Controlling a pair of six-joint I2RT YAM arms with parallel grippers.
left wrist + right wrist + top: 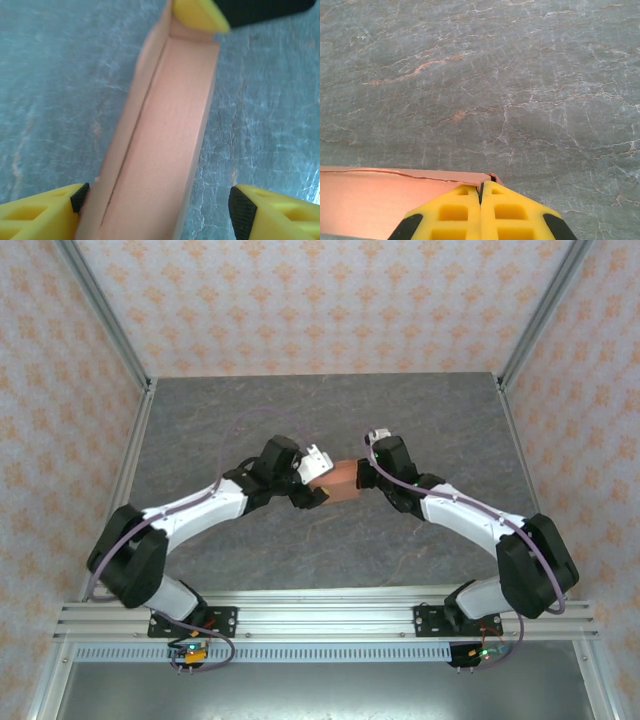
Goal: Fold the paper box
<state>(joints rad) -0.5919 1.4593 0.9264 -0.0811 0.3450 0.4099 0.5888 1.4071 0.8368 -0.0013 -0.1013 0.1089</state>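
The paper box [345,480] is a small salmon-orange folded box held up above mid-table between both grippers. In the left wrist view the box [165,135] runs away from the camera, with a slit along its left side. My left gripper [160,205] is open around its near end: the left pad [80,197] touches the box's side and the right pad [242,212] stands apart from it. My right gripper [481,192] is shut on a thin wall at the box's [370,200] corner. Its yellow finger [200,12] shows at the box's far end.
The grey marble-patterned table [300,420] spreads around the box. Metal frame posts [128,455] and patterned walls close in the left, right and back sides. An aluminium rail [320,612] carrying the arm bases runs along the near edge.
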